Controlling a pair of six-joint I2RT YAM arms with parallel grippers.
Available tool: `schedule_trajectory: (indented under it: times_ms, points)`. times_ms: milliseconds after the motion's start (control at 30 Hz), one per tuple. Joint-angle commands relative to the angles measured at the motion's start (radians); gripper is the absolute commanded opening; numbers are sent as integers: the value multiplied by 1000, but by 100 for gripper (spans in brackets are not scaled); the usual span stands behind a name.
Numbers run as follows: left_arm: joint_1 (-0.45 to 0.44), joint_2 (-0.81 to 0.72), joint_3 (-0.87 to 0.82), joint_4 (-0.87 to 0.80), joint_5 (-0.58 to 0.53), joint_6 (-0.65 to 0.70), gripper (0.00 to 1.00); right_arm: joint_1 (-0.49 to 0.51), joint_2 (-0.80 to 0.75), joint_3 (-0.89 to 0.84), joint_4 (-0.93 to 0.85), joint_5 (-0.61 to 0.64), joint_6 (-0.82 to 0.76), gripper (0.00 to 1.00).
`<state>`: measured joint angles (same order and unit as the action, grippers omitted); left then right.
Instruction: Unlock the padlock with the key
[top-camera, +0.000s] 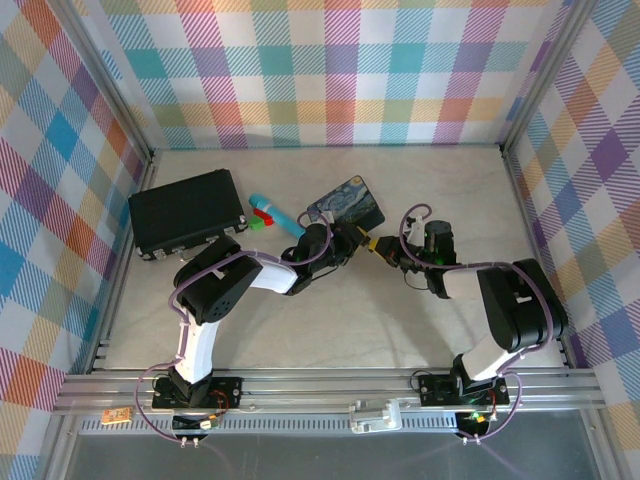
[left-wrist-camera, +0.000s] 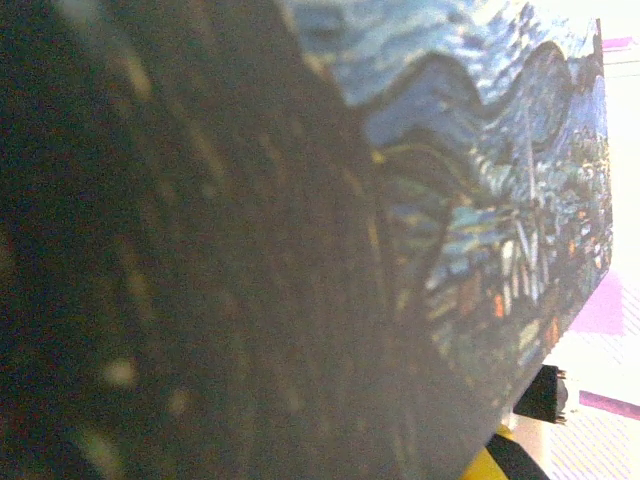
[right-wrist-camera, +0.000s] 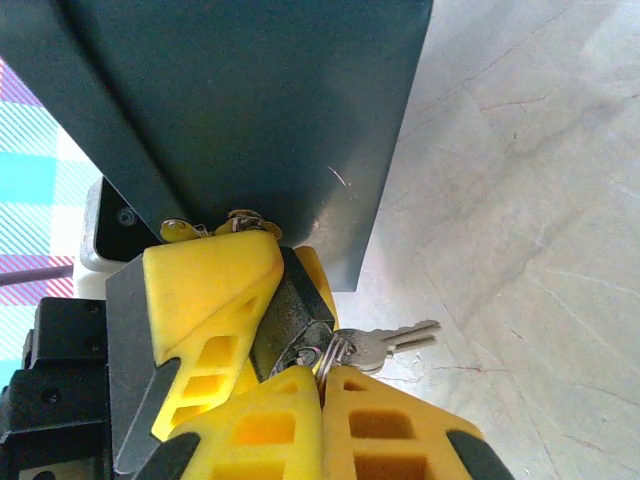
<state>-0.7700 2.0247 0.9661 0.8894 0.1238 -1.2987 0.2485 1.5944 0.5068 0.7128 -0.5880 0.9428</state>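
Holding the padlock (right-wrist-camera: 293, 315) steady is the work of my left gripper (right-wrist-camera: 283, 262). In the right wrist view its yellow fingers (right-wrist-camera: 205, 285) stand on both sides of the dark body and are closed on it, so the lock cannot turn away when the key pushes against it. My right gripper (right-wrist-camera: 322, 395) faces it from the opposite side, almost tip against tip. Its two fingers are pressed together with nearly no gap, and the ring of the key (right-wrist-camera: 385, 345) comes out from between their tips. The padlock is therefore just beyond my right fingertips, touching the ring or almost touching it; I cannot tell which. The spare keys on the ring stick out sideways from my right fingertips, with their blades pointing away over the table (right-wrist-camera: 530, 200) and not toward the lock. These spares look free to swing on the ring. I think the working key is already in the keyhole, which is hidden from me here, and only has to be turned. The blue painted tin (left-wrist-camera: 480, 200) lies directly beyond both grippers and very close to my left wrist, so there is little room on that side to turn the lock.
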Motion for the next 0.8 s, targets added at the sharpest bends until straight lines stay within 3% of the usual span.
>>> schedule_trajectory:
  times_ms: [0, 133, 367, 567, 767]
  points:
    - [-34, -7, 22, 48, 46, -29, 0, 6, 29, 17, 109, -21, 59, 0]
    - [-49, 21, 38, 60, 77, -42, 0, 6, 49, 11, 217, -46, 156, 0]
    - [-62, 34, 32, 75, 93, -56, 0, 7, 66, 37, 178, -52, 146, 0]
    - [-43, 70, 57, 104, 100, -61, 0, 6, 82, -4, 237, -46, 192, 15]
    - [-26, 69, 56, 110, 99, -58, 0, 6, 51, -28, 237, -32, 183, 19]
